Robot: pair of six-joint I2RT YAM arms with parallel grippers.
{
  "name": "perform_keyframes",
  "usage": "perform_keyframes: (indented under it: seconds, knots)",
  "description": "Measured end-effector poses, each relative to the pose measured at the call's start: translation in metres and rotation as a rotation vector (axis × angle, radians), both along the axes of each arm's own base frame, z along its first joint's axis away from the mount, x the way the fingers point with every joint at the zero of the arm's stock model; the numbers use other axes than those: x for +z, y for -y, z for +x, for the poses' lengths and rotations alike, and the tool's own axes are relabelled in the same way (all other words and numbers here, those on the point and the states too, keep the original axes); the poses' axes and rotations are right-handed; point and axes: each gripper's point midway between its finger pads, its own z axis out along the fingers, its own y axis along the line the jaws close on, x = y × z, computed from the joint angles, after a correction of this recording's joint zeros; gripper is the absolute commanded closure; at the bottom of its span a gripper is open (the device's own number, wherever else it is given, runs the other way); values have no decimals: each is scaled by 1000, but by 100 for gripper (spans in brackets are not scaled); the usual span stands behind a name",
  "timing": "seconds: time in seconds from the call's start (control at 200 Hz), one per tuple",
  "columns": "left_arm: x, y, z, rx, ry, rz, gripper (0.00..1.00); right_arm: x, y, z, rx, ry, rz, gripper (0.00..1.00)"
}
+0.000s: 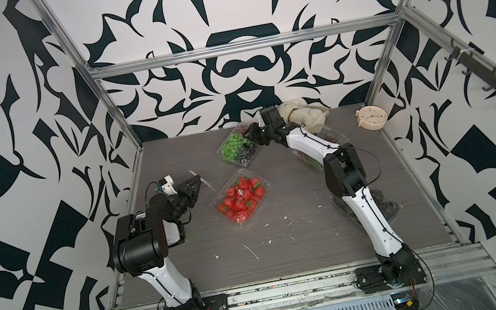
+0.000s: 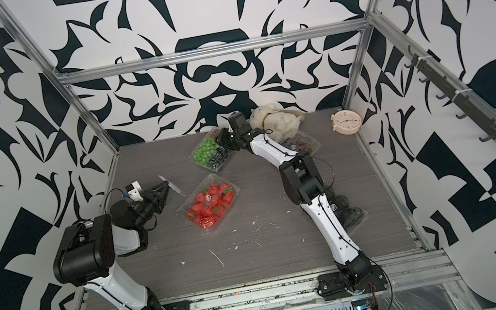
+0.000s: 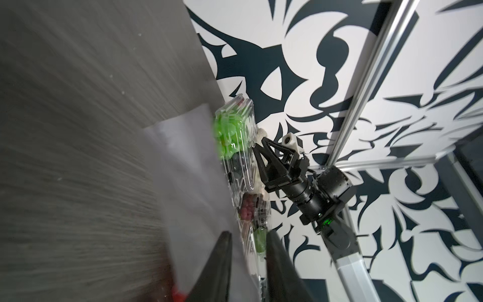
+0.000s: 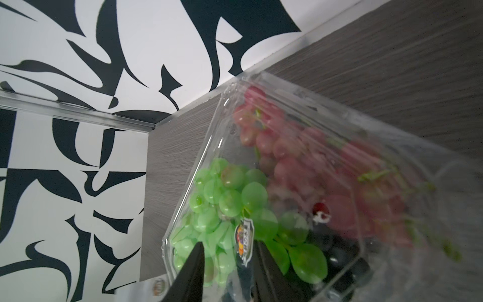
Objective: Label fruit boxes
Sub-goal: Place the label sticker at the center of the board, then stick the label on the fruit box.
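Our right tool (image 4: 230, 244) stands with its jaws spread over the lid of the grape box (image 4: 287, 170) at the back of the worktop (image 1: 289, 241), and a small label (image 4: 244, 239) lies on the lid between its fingers; whether it is pressed flat we cannot tell. If an edge clings to a finger, pulling away could peel it off or drag the light box. Our left tool (image 1: 195, 186) is also spread, with the white sticker sheet (image 3: 193, 170) lying against one finger, so we judge it may slip to the worktop. The strawberry box (image 1: 241, 195) sits in the middle, apart from both. The second grape box (image 2: 301, 144) and the avocado box (image 2: 349, 210) lie under our right arm, where a low elbow could knock them.
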Motion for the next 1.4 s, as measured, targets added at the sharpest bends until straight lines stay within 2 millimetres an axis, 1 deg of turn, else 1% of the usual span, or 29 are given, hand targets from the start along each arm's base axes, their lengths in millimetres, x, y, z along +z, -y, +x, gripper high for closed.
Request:
perform_keyframes:
  seconds: [0.06,0.115,0.185,0.215,0.255,0.36,0.44,0.515,0.555,0.585,0.65,0.665,0.7,0.735,0.75,0.805,0.875,1.03,1.07,1.11,1.165,1.225,1.24,1.32,1.4]
  knots:
    - [-8,-2,-1,11,-35,14,40,0,0,1,1,2,1,63]
    - [-13,-4,-2,24,-61,36,36,0,-1,1,3,2,3,63]
    - [-13,-7,-4,41,-78,75,32,0,-2,1,6,3,5,63]
    - [-11,-9,-5,50,-81,97,24,1,-2,1,8,3,7,63]
    - [-6,-11,-7,65,-80,123,20,0,-2,0,10,2,8,63]
    - [15,-19,-9,107,-59,212,19,2,-4,-1,19,3,15,63]
    - [35,-20,-7,128,-28,271,20,2,-6,-1,28,4,26,59]
    - [53,-12,0,113,7,302,26,3,-8,0,37,11,37,57]
    - [60,-6,5,97,24,306,33,4,-8,0,42,14,43,56]
    - [63,-2,9,84,32,305,39,4,-9,0,43,15,45,56]
    - [62,7,18,53,28,288,42,4,-9,0,43,15,47,55]
    - [62,10,20,46,25,279,44,4,-9,0,43,14,47,55]
    - [59,14,25,29,16,266,53,4,-8,0,42,14,47,54]
    - [55,18,29,16,5,249,57,4,-8,0,41,15,47,54]
    - [53,20,31,8,1,246,60,4,-8,0,42,15,47,54]
    - [51,27,39,-13,-9,208,82,5,-8,0,41,15,48,53]
    - [52,37,49,-42,-4,169,100,5,-6,1,40,16,49,53]
    - [65,63,78,-101,58,76,100,4,-6,2,42,15,66,51]
    - [66,71,84,-120,68,53,100,4,-5,3,41,17,73,51]
    - [66,81,90,-142,77,32,100,4,-5,4,42,18,84,48]
    - [64,95,97,-170,80,11,100,6,-6,5,45,25,100,41]
    - [60,111,103,-199,77,-3,100,8,-6,6,51,34,121,26]
    - [59,114,105,-206,75,-5,100,9,-7,7,44,28,131,25]
    - [57,133,111,-238,78,-9,100,16,-8,8,53,50,150,25]
    - [58,148,117,-260,79,-7,100,16,-6,9,49,48,157,27]
